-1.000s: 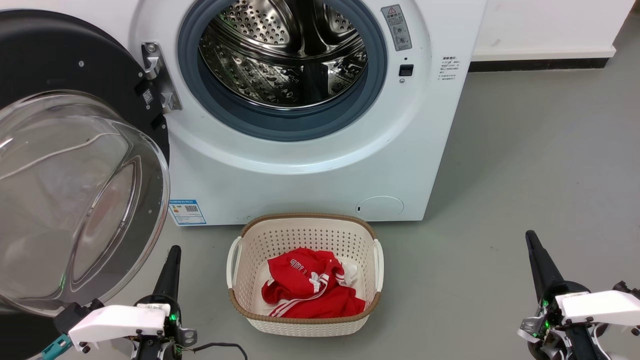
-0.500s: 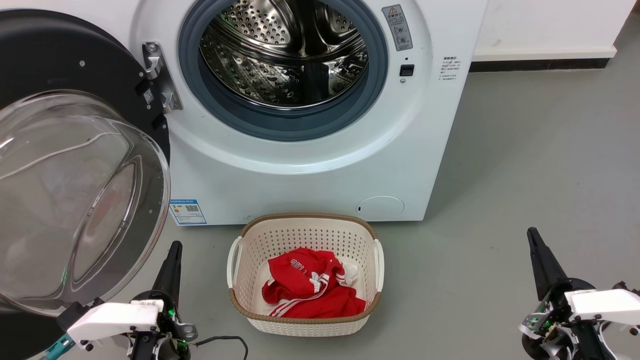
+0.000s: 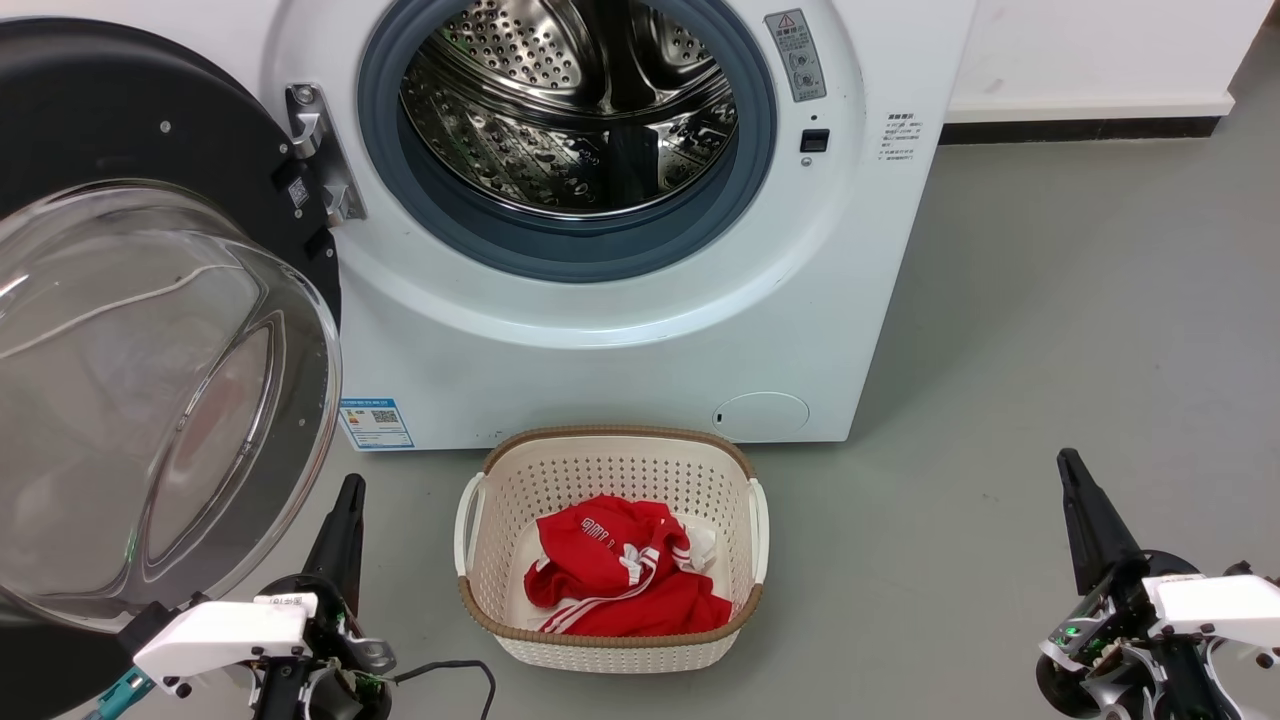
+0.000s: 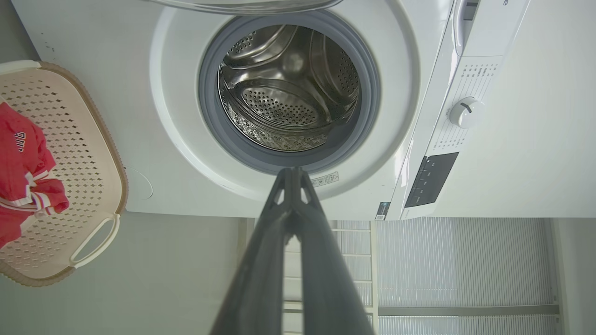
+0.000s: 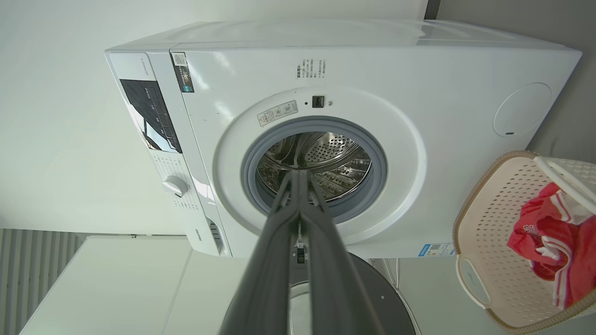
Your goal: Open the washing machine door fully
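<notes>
Washing machine door [image 3: 120,110] wide open at frame left, unmoved; energy label [image 3: 375,425] text unreadable. My left gripper [image 3: 350,488] and right gripper [image 3: 1068,462] are pressed together, both nudged up-frame.

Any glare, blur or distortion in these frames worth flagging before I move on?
Head view: sharp and evenly lit; pale reflections streak the glass of the washing machine door, and bright highlights speckle the drum. Left wrist view: the washing machine appears turned sideways; the left gripper goes soft toward the bottom edge. Right wrist view: likewise sideways; the right gripper is soft up close.
</notes>
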{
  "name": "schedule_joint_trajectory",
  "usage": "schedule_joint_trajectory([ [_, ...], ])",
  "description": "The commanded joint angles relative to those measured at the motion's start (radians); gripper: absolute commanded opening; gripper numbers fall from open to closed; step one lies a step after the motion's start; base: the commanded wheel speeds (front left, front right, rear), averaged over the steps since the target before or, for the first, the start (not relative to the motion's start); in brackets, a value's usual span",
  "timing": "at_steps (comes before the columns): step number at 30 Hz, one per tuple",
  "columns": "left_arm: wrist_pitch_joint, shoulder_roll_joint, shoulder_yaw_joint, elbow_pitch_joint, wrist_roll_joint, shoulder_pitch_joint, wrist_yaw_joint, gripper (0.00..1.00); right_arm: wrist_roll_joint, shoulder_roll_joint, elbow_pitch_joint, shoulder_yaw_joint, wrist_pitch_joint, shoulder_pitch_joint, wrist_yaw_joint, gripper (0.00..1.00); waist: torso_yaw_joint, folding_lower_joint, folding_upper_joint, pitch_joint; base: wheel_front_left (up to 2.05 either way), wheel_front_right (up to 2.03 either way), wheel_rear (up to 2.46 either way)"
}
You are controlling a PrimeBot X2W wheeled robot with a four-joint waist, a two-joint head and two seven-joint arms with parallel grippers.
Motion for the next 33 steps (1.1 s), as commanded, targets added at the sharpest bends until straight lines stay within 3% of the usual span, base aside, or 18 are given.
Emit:
schedule_joint_trajectory([
  [1, 0.003, 0.002, 0.003, 0.001, -0.002, -0.010, -0.004, 0.00, 0.000, 0.003, 0.002, -0.002, 0.004, -0.012, 0.000, 0.00, 0.000, 0.0000, -0.0001, 0.000, 0.00, 0.00, 0.00],
  [33, 0.003, 0.002, 0.003, 0.001, -0.002, -0.010, -0.004, 0.00, -0.011, 0.010, 0.002, -0.012, 0.012, -0.014, 0.000, 0.00, 0.000, 0.0000, -0.0001, 0.000, 0.00, 0.00, 0.00],
])
